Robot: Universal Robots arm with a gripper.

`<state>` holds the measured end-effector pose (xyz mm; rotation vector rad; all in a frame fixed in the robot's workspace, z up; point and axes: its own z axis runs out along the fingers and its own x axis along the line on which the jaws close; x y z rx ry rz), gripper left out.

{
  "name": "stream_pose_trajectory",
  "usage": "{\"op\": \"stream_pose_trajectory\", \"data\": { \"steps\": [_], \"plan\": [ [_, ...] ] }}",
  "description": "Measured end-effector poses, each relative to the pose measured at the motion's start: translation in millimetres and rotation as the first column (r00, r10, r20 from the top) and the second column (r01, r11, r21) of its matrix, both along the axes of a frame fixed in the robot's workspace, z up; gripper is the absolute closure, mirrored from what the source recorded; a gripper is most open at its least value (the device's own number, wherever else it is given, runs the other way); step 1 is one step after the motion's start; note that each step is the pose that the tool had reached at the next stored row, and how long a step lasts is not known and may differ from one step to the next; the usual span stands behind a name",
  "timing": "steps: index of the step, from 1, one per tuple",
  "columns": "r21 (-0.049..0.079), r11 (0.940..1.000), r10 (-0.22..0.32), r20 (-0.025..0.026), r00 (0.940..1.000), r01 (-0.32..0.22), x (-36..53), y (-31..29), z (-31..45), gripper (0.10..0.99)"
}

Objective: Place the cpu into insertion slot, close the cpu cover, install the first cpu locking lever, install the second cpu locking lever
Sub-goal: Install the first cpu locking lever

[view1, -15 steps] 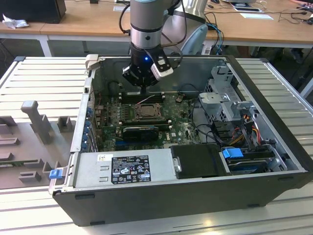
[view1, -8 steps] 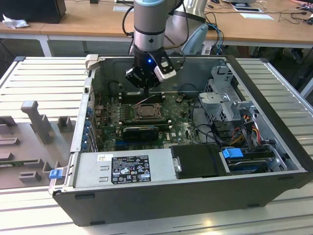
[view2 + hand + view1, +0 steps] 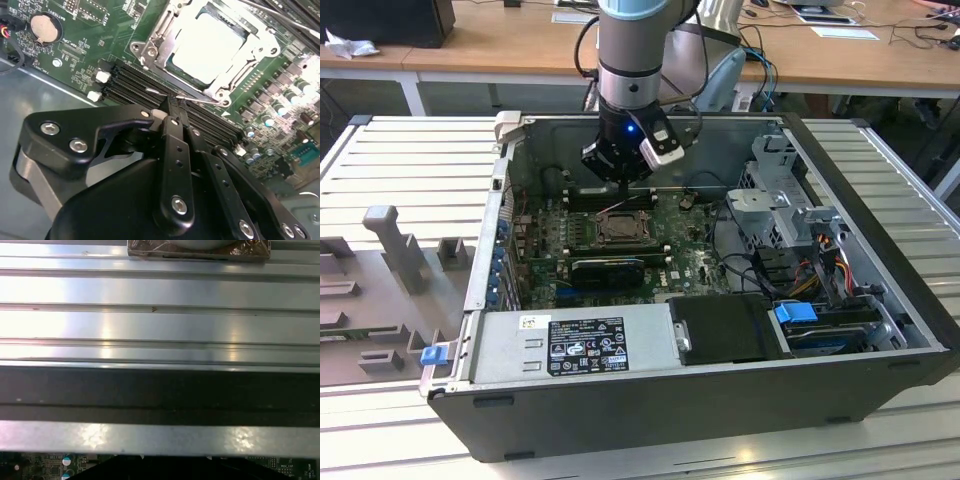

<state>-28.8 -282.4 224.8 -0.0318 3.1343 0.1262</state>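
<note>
Judging from the second wrist view, the cpu (image 3: 210,45) lies flat in the insertion slot (image 3: 617,230), its pale top showing through the cut-out of the cpu cover (image 3: 159,37), which is folded down over it. So I take placing and closing as done and the lever work as the step in hand.

A thin wire locking lever (image 3: 197,99) runs along the near edge of the socket, just above the long black memory slots (image 3: 135,85). The end effector (image 3: 174,107) has its tip right at that wire, and its fingers (image 3: 175,135) are drawn narrow, together or nearly so. I cannot tell whether they pinch the wire or only press against it.

As I see it, latching calls for a steady push on the lever, kept clear of the memory slots and their white clips. A second thin rod (image 3: 280,19) crosses past the far corner of the cover. It may be the other lever, but it is cut off at the frame edge.

In the exterior view the end effector (image 3: 623,178) hangs just behind the socket, inside the open computer case (image 3: 720,400), and one lever shows there as a thin pale line. The first wrist view gives me the ribbed metal worktop (image 3: 160,290), the dark case wall and a sliver of green board.
</note>
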Motion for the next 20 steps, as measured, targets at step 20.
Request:
{"op": "stream_pose_trajectory", "data": {
  "steps": [20],
  "plan": [
    [-0.001, 0.9998, 0.018, -0.0002, 0.9998, -0.018, 10.1, 0.5, -20.5, 0.980]
  ]
}}
